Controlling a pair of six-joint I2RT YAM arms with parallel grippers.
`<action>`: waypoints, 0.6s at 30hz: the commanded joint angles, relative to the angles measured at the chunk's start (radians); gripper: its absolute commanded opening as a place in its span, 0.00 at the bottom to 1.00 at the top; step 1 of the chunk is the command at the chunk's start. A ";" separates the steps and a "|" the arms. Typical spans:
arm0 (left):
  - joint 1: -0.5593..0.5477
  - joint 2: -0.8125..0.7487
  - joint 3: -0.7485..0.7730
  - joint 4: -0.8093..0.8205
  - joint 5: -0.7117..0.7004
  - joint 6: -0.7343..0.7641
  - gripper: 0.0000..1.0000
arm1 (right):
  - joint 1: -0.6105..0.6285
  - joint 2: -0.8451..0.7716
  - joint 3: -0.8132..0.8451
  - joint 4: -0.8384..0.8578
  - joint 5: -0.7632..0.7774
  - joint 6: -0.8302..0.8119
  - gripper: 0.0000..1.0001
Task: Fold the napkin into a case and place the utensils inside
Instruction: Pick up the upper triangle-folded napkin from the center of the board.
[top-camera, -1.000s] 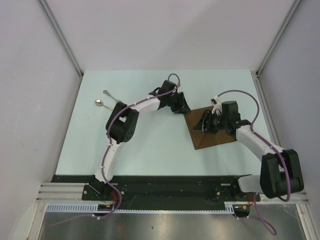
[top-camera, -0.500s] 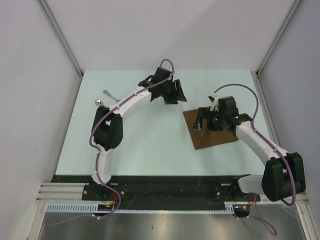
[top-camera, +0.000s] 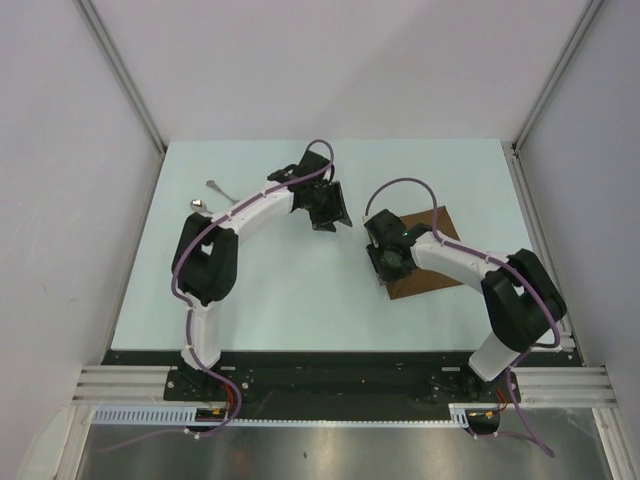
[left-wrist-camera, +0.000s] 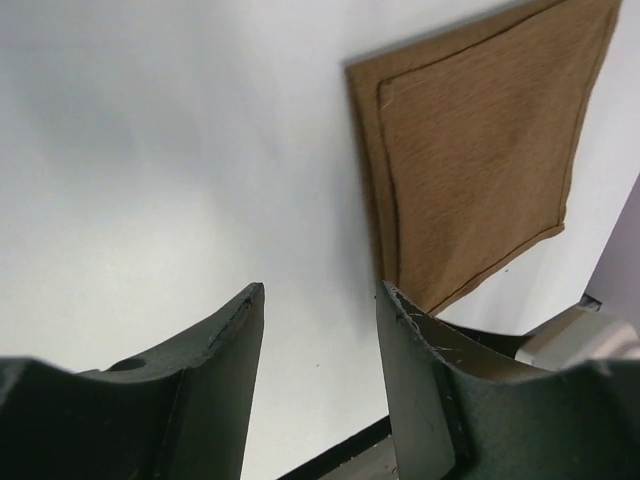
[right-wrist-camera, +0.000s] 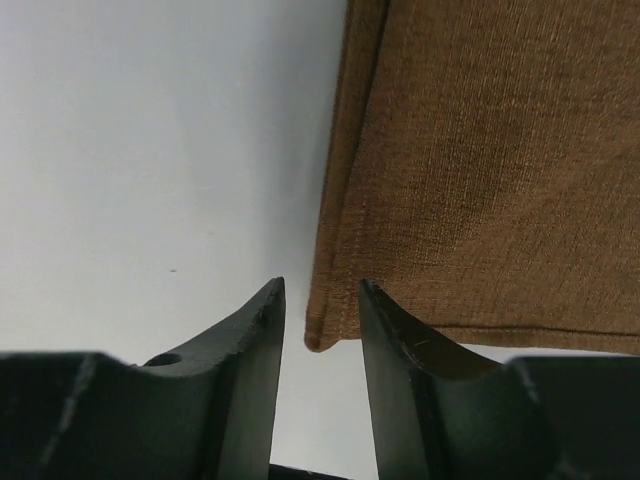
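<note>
- your right gripper (top-camera: 385, 262) hangs at the near-left corner of the napkin (top-camera: 418, 283), jaws parted either side of that corner, pinching nothing yet.
- your left gripper (top-camera: 325, 210) hovers over bare table (top-camera: 300, 290) just left of the napkin, jaws apart and empty.
- the napkin lies flat and doubled, its hems slightly offset along the left edge. it is thin, limp cloth that will likely sag and slide, so take a corner with both layers together.
- it appears nearly square, with no clear long axis.
- fork (top-camera: 214, 186) and spoon (top-camera: 197, 204) lie well left of the napkin, beyond the left arm.
</note>
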 joint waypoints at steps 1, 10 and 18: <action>0.015 -0.097 -0.067 0.026 0.014 -0.029 0.53 | 0.023 0.044 0.056 -0.043 0.113 -0.007 0.40; 0.019 -0.095 -0.103 0.043 0.051 -0.021 0.53 | 0.023 0.073 0.050 -0.039 0.107 -0.004 0.41; 0.024 -0.092 -0.104 0.051 0.055 -0.026 0.53 | 0.049 0.069 0.041 -0.023 0.104 0.016 0.40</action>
